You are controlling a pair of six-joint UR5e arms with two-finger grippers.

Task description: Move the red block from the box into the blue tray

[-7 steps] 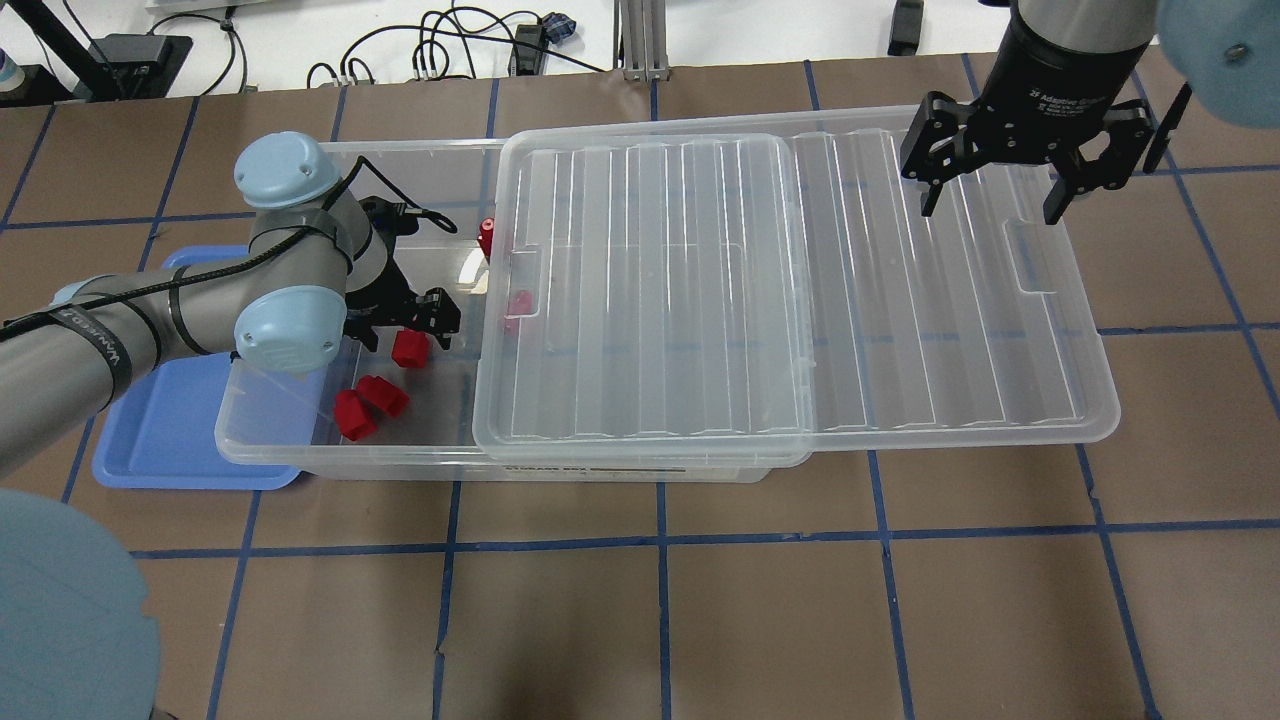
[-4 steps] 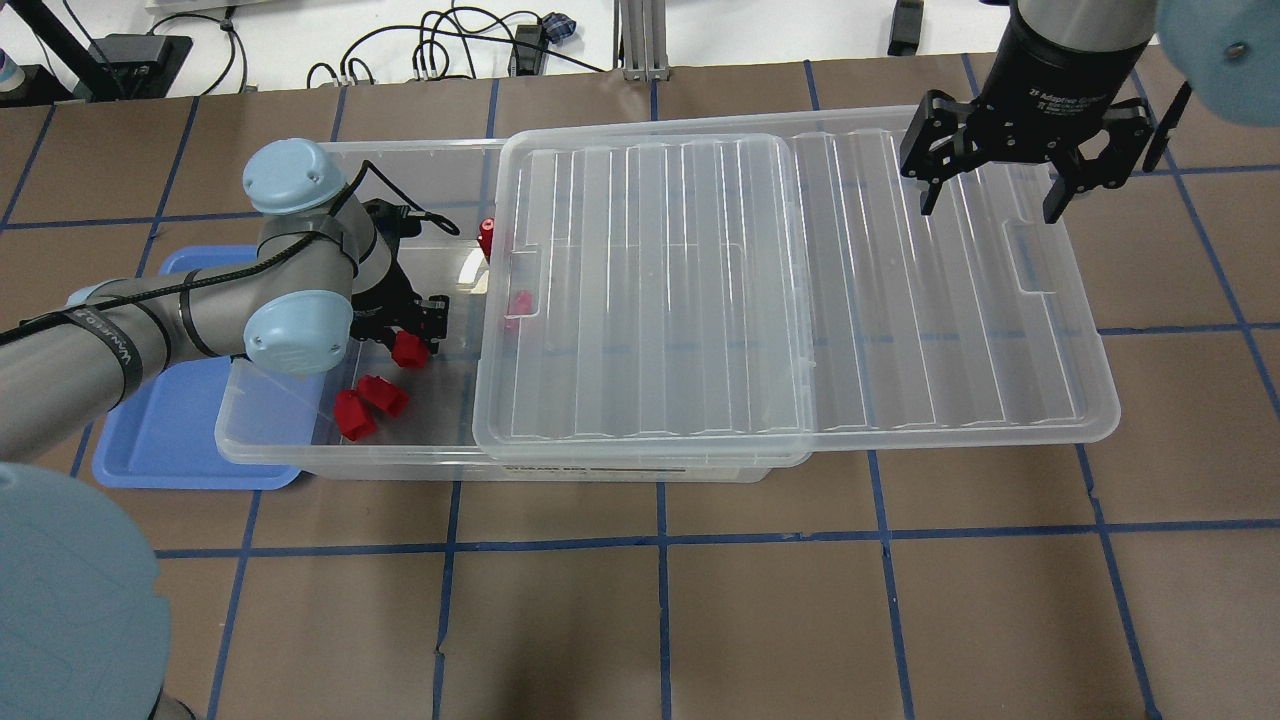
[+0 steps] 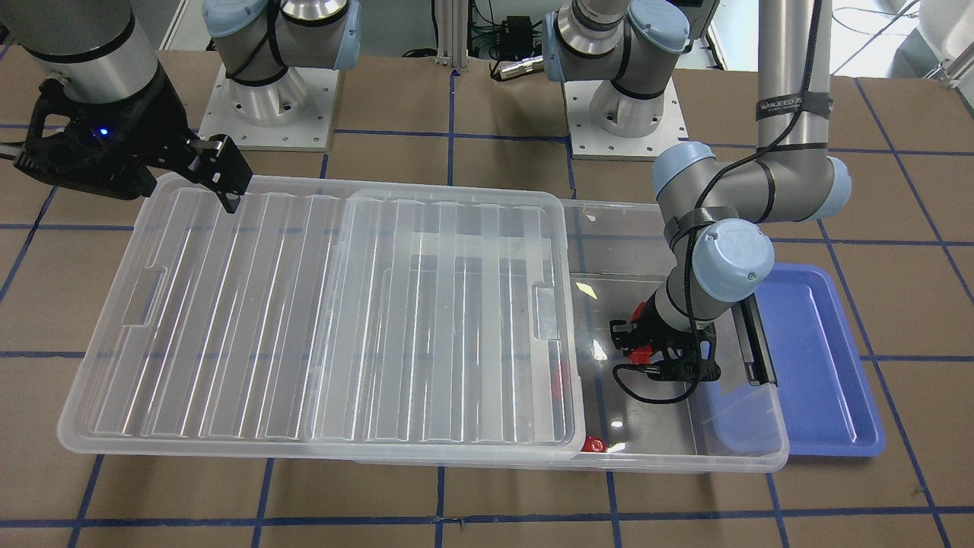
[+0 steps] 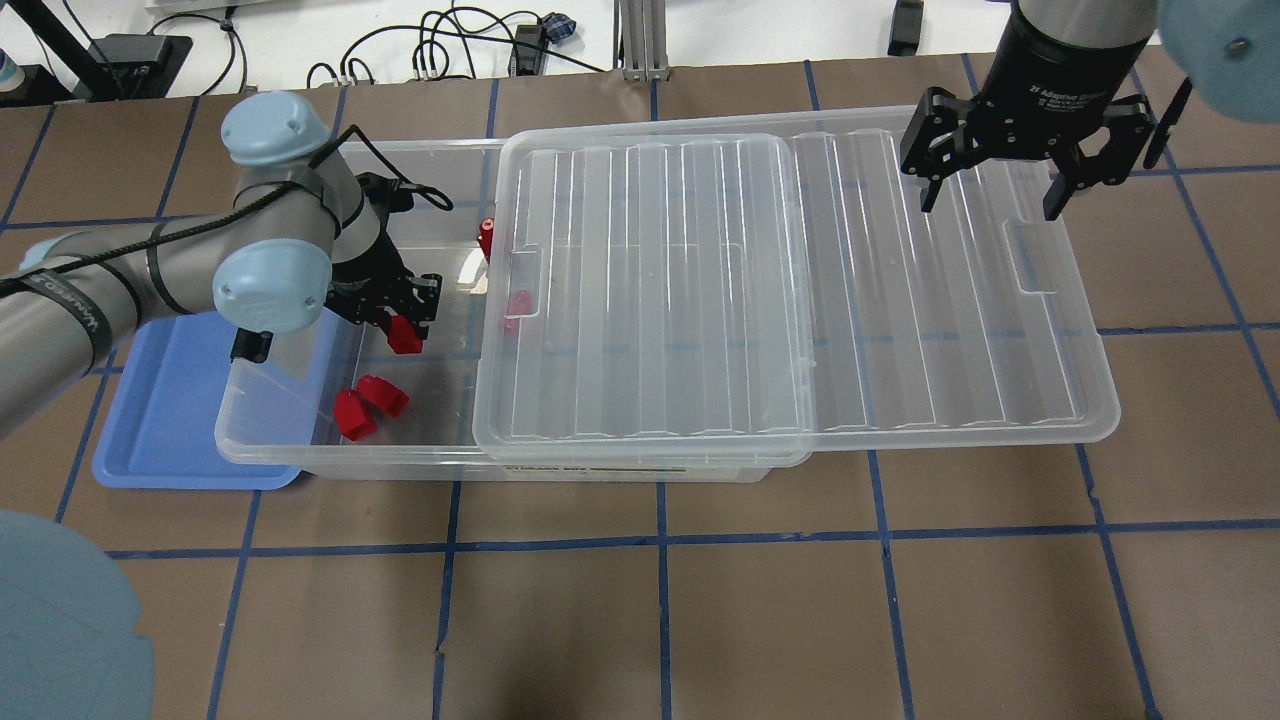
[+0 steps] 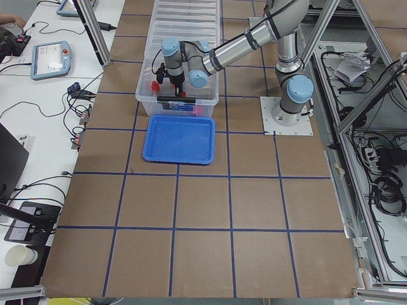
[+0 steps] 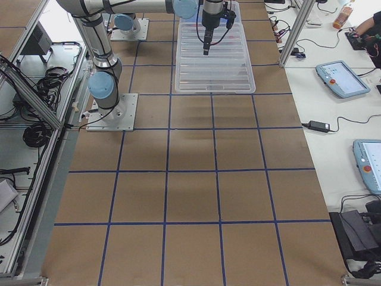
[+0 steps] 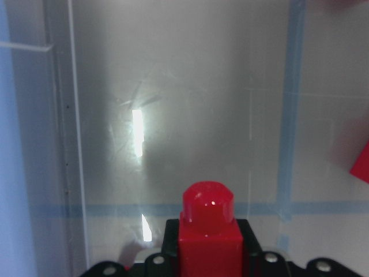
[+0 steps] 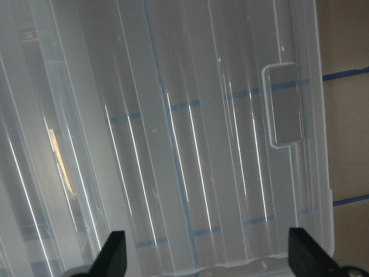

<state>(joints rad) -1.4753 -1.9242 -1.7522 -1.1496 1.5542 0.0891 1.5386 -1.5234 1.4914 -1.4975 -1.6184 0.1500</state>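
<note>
My left gripper (image 4: 403, 322) is inside the open left end of the clear box (image 4: 330, 455). It is shut on a red block (image 4: 405, 337), held a little above the box floor. The left wrist view shows that block (image 7: 209, 234) clamped between the fingers. Two more red blocks (image 4: 368, 405) lie near the box's front wall, one (image 4: 487, 236) stands by the lid edge, and one (image 4: 518, 305) shows faintly under the lid. The blue tray (image 4: 170, 420) lies left of the box, partly under it, with nothing on it. My right gripper (image 4: 990, 207) hangs open and empty over the lid's far right.
A large clear ribbed lid (image 4: 950, 300) is slid to the right and covers most of the box. It overhangs onto the brown table (image 4: 660, 620). The box's left wall (image 4: 235, 400) stands between the held block and the tray.
My left gripper has shut on the red block it was around and has risen slightly toward the back of the box. The right arm has not moved.
</note>
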